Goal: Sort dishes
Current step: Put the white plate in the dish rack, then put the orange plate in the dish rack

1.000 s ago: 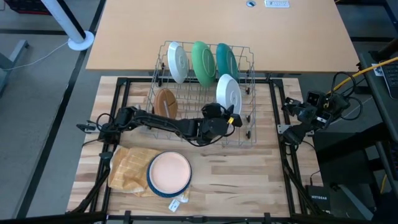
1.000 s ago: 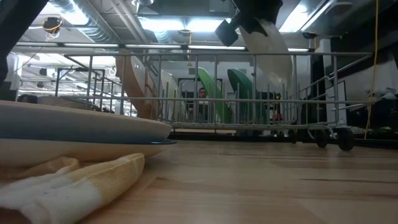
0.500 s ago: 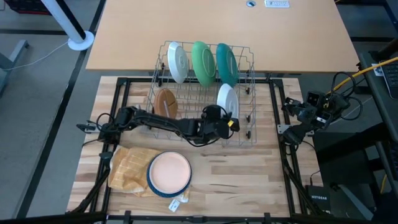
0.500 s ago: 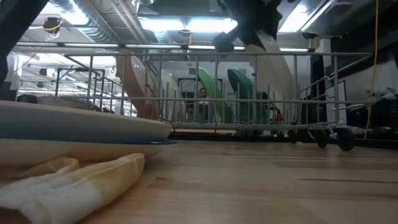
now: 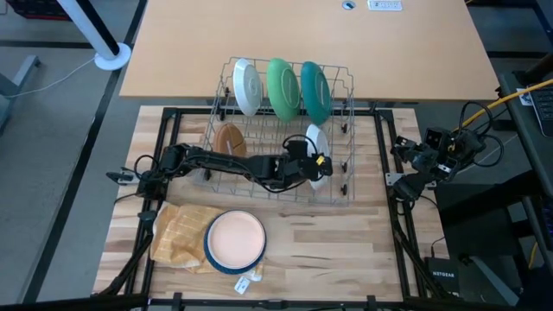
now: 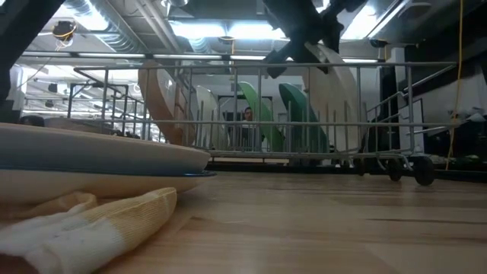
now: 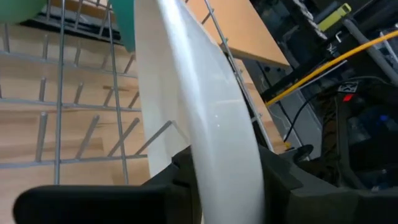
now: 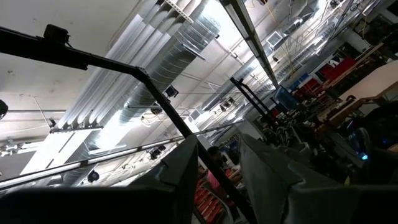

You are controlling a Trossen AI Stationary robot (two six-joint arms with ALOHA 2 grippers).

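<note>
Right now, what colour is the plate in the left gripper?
White; the small plate in the left gripper shows best in the high view.

- High: straight down over the counter (image 5: 346,233), wire rack (image 5: 281,130) mid-frame.
- Low: counter height, level across, same rack (image 6: 304,114) farther back.
- Left wrist: pressed right up against a white plate (image 7: 211,112) in the rack.
- Right wrist: aimed up at ceiling ducts (image 8: 168,56).

left arm (image 5: 216,164): black, jointed, cabled | yellow tag at wrist | right arm (image 5: 428,155): black, loose cables
</note>
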